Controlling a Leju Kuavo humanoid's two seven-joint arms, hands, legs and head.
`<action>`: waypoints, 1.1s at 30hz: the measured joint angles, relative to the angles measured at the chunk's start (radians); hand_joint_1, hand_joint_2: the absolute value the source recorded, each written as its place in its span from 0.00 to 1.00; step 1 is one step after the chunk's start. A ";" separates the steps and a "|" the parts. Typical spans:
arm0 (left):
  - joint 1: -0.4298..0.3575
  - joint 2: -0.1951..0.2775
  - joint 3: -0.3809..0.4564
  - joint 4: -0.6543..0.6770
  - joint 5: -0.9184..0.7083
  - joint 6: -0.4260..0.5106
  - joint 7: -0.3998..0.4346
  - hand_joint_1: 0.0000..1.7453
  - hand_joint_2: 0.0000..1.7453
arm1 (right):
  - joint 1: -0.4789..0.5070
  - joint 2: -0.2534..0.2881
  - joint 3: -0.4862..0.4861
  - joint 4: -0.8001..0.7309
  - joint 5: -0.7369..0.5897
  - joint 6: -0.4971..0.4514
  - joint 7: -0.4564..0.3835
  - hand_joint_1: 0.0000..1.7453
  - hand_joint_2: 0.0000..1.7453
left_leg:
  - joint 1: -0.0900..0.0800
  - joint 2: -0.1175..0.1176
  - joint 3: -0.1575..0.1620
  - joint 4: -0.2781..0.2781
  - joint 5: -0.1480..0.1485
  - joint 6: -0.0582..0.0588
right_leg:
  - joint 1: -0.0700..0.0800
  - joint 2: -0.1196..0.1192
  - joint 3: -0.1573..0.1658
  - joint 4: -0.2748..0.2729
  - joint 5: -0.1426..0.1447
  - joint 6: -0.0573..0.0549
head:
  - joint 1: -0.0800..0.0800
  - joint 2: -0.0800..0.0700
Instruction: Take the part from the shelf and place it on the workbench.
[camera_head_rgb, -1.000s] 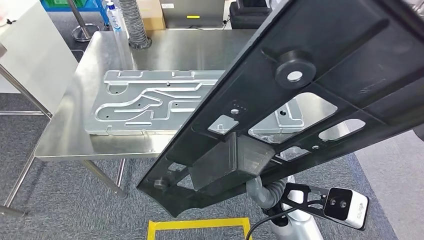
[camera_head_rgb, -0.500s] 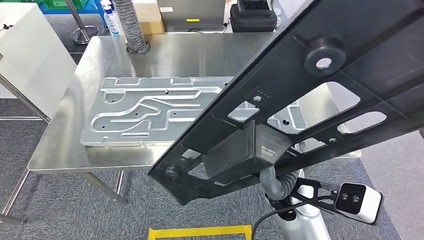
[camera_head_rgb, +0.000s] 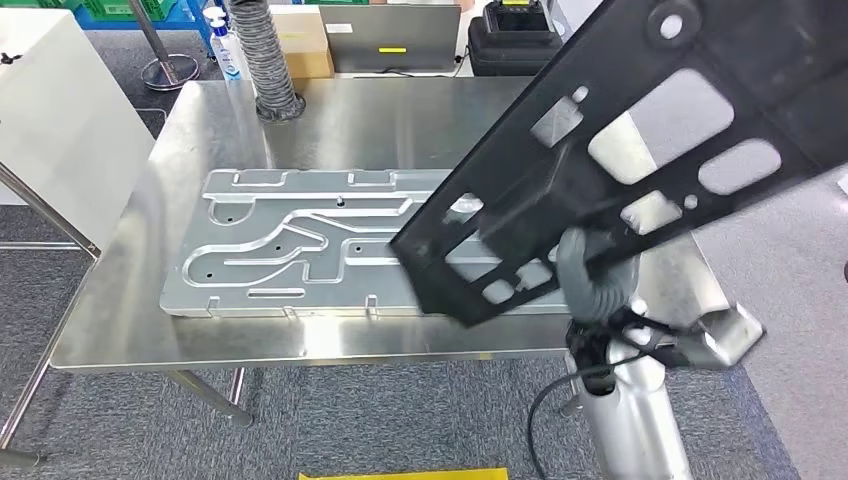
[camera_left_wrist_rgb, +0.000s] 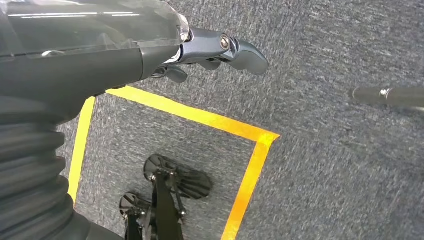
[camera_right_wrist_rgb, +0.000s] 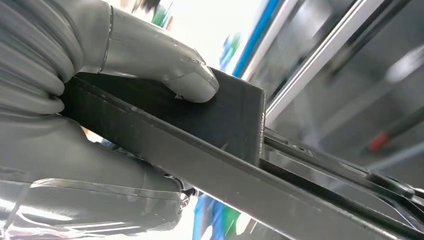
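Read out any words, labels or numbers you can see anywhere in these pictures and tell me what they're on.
No text can be read.
Yellow strip on the grey case: blurred.
White label on the cardboard box: too small.
Label on the bottle: too small.
The black part, held by the right hand, shows no lettering.

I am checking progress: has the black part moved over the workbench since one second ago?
Yes. The black part has swung farther over the workbench, covering less of the aluminium plate.

The black part (camera_head_rgb: 640, 150) runs off the frame's edge and hides the right hand's (camera_head_rgb: 590, 275) fingers
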 joint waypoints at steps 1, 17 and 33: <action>0.000 -0.001 0.002 0.000 0.003 0.000 -0.001 0.00 1.00 | -0.027 -0.014 -0.021 0.041 0.034 -0.078 0.000 1.00 1.00 | 0.001 0.000 0.002 -0.003 0.000 0.006 | -0.002 -0.001 -0.013 0.027 -0.015 0.006 | 0.000 0.000; 0.000 -0.017 0.019 0.000 -0.013 -0.001 -0.023 0.00 1.00 | -0.387 -0.136 -0.080 0.450 1.157 -0.883 0.361 1.00 1.00 | -0.013 -0.001 -0.010 0.073 -0.070 -0.019 | -0.005 0.004 -0.093 -0.001 0.089 -0.028 | 0.000 0.000; -0.022 -0.025 0.003 0.000 -0.058 -0.030 -0.032 0.00 1.00 | -0.634 0.081 0.444 1.080 1.331 -0.465 0.163 1.00 1.00 | -0.004 -0.004 0.003 -0.018 0.008 0.015 | 0.012 -0.002 -0.127 0.116 0.002 -0.005 | 0.000 0.000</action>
